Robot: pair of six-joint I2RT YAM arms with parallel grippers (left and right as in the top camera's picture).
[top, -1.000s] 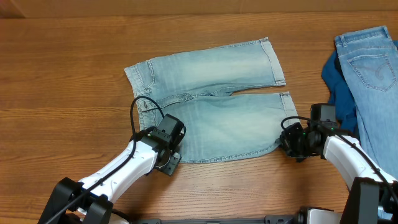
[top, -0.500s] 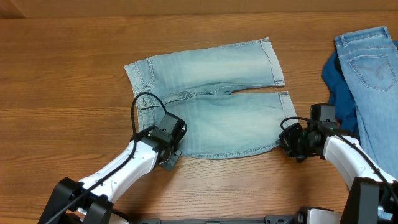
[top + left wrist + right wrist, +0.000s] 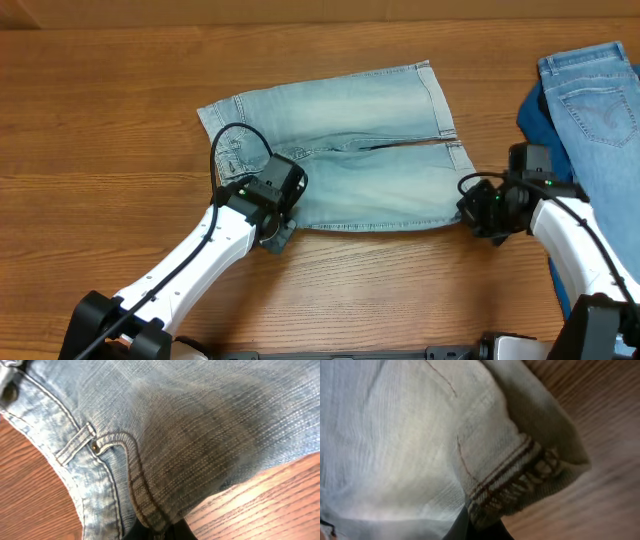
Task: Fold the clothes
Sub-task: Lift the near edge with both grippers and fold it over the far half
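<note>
Since a second ago we have carried the near edge of the pale denim shorts (image 3: 340,120) up the frame. The lower leg, which lay spread flat toward the bottom of the overhead view, now shows as a narrower band, and the gap between the two legs has closed to a thin slit. Both arms have shifted upward with the cloth.

The left fingers (image 3: 277,236) are clamped on the waistband end of that near edge. The left wrist view shows a belt loop and pocket seam hanging right above them. The right fingers (image 3: 468,210) are pinched on the hem corner of the lower leg, whose stitched hem is bunched at the bottom of the right wrist view.

The shorts lie in the middle of the worktop (image 3: 100,120), waistband to the left and leg hems to the right. The upper leg has stayed flat where it was. We judge that the fold of one leg over the other is under way but not laid down, since the lifted edge has not reached the far one.

At the right edge of the frame the brighter denim garment (image 3: 600,100) and the dark blue cloth (image 3: 545,130) lie untouched, as they did before.
</note>
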